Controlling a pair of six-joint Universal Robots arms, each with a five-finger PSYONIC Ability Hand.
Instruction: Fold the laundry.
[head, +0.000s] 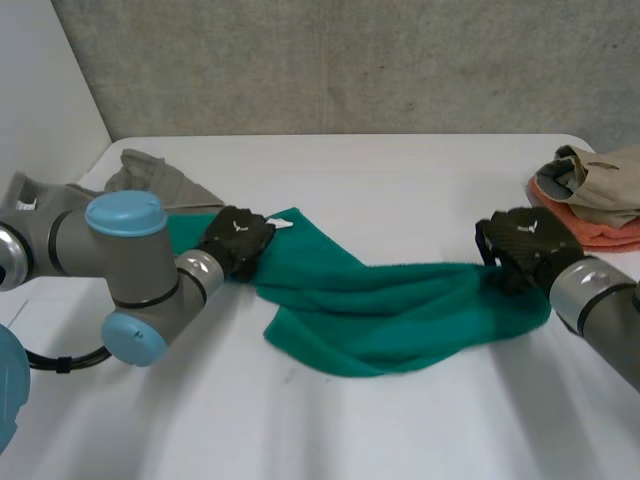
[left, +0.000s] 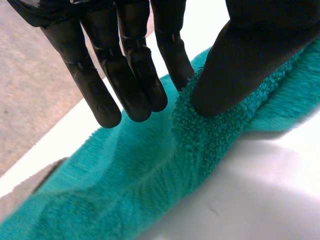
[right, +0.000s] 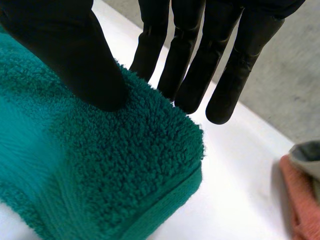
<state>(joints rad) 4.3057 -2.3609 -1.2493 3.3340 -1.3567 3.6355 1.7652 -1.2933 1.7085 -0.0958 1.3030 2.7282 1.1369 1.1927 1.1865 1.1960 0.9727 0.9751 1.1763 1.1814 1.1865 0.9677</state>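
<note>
Green towel bunched, unfolded, left hand and right hand each pinching an end; folding barely begun.

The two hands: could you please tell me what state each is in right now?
Left hand: shut on the green towel, edge pinched between thumb and finger.
Right hand: shut on the same towel, corner pinched under the thumb.

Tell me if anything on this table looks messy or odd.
The green towel is bunched and twisted, pinched at one end by the left robot hand, at the other by the right robot hand. A crumpled olive garment lies unfolded at the far left corner of the table.
</note>
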